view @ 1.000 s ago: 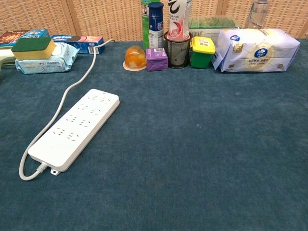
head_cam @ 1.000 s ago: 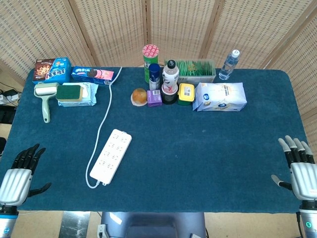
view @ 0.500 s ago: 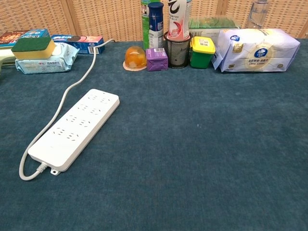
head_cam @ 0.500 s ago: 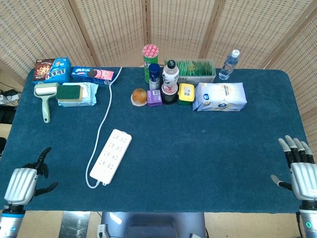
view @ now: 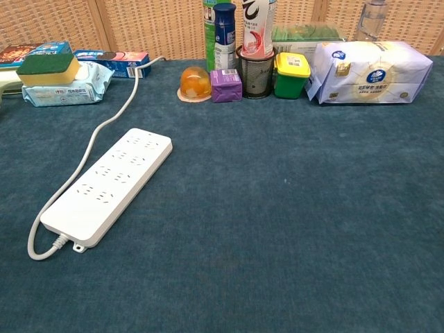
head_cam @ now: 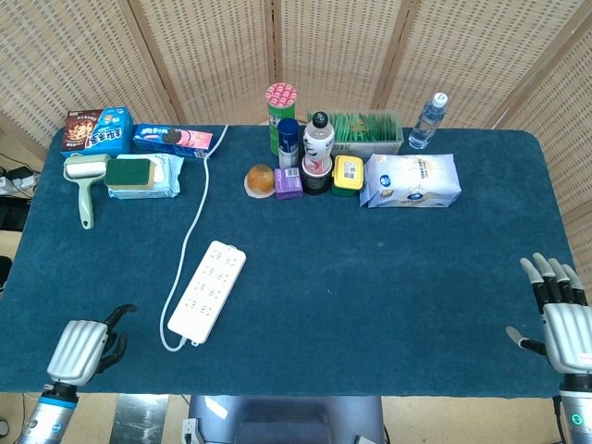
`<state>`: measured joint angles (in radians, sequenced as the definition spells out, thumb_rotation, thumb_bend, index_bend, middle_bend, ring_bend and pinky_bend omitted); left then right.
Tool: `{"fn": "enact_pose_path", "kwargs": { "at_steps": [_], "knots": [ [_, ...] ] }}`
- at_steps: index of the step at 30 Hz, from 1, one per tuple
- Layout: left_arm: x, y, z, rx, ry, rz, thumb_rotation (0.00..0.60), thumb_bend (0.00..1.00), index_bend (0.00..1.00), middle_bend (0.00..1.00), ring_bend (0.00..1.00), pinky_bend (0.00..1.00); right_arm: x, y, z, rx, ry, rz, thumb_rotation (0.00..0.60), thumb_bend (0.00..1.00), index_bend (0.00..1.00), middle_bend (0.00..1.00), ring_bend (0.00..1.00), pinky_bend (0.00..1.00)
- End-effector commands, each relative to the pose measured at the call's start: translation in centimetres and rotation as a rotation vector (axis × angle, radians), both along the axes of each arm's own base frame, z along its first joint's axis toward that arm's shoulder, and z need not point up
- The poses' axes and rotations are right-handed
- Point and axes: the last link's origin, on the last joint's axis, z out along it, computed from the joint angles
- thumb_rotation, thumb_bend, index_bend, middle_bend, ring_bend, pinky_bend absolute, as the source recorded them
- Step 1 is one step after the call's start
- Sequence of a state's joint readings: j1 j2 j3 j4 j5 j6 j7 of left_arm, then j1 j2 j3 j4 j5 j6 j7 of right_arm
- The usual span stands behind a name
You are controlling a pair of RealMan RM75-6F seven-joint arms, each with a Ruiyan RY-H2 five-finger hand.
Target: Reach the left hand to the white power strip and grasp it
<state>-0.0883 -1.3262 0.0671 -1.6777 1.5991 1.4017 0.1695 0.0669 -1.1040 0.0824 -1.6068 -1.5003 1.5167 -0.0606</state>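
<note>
While the left robot hand hangs empty, fingers curled, the white power strip lies near, untouched.

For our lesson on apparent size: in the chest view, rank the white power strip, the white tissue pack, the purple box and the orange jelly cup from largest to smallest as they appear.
1. white power strip, though it lies nearest the camera
2. white tissue pack
3. purple box and orange jelly cup: too alike to rank

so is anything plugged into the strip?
No. White power strip lies flat with every visible socket empty; only its own cord attached.
</note>
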Motion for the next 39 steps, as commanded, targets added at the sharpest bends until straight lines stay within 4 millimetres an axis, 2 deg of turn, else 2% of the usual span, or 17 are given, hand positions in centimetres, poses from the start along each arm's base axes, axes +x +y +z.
{"fn": "enact_pose_path", "kwargs": {
  "at_steps": [1,4,13,39],
  "knots": [
    [0.7,0.4,-1.5,-0.051,-0.003,0.016,0.600,0.62,0.35,1.00,1.00,1.00,0.0,0.0,0.0,0.001,0.000,-0.002,0.600,0.00,0.04,0.03,0.01,0.00],
    [1.6,1.2,-2.8,-0.086,-0.005,0.022,0.600,0.61,0.36,1.00,1.00,1.00,-0.1,-0.1,0.0,0.002,-0.002,-0.005,0.600,0.00,0.04,0.03,0.01,0.00],
    [3.7,2.3,-5.1,-0.143,0.009,0.010,0.600,0.61,0.36,1.00,1.00,1.00,-0.3,-0.2,0.2,0.001,-0.012,-0.012,0.600,0.00,0.04,0.03,0.01,0.00],
    [4.7,3.2,-7.4,-0.170,0.063,0.011,0.600,0.58,0.36,1.00,1.00,1.00,-0.4,-0.2,0.6,-0.003,-0.025,-0.018,0.600,0.00,0.04,0.03,0.01,0.00]
  ]
}}
